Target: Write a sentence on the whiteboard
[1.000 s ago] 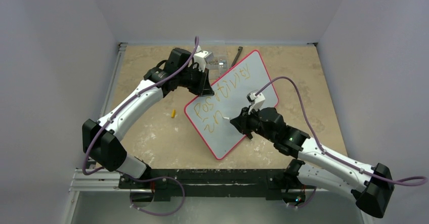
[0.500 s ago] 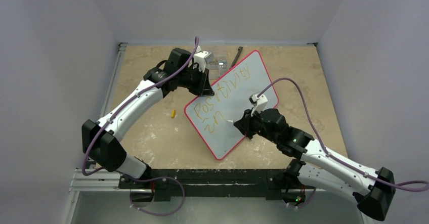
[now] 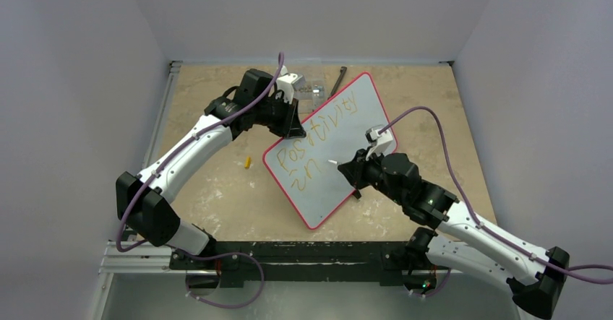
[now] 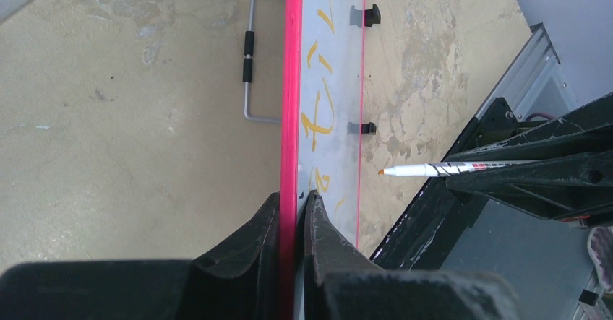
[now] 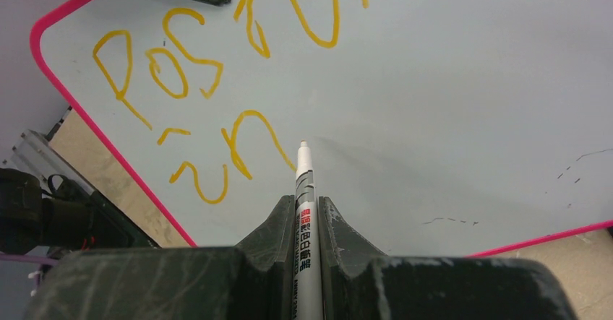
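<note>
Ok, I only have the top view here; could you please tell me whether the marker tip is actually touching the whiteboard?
Observer: In the left wrist view the marker tip sits off the whiteboard, with a gap showing between them.
Operator: Thank you. Is the left claw truly gripping the board?
Observer: Yes, the left claw is shut on the red frame, one finger on each side.
Operator: And where is the tip aimed?
Observer: In the right wrist view the right claw grips the marker, its tip just right of the "n" of "in" in the sentence.
</note>
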{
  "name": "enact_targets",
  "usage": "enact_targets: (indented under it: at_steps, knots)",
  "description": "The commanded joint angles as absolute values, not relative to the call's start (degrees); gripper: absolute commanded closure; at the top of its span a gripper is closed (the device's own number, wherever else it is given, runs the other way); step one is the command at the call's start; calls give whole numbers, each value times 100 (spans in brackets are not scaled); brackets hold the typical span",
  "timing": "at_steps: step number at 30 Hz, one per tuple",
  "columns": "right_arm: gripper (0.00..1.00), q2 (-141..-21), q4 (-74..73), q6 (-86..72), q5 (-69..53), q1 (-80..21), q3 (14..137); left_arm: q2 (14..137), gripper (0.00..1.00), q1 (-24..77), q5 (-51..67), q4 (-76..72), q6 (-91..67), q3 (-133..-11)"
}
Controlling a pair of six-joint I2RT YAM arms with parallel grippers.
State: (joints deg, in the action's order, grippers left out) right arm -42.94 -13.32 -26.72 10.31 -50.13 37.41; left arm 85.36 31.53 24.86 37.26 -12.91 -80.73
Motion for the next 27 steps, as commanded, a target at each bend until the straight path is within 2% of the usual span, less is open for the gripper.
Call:
enact_targets:
  at_steps: [1, 27]
  knots:
    - [100, -4163, -1280, -2539, 1417, -4984, 3947, 8464, 100, 3110, 1539, 4261, -855, -7957]
    - [100, -4123, -1200, -2409, 1601, -4983, 3826, 8485, 100, 3134, 1645, 4276, -723, -7946]
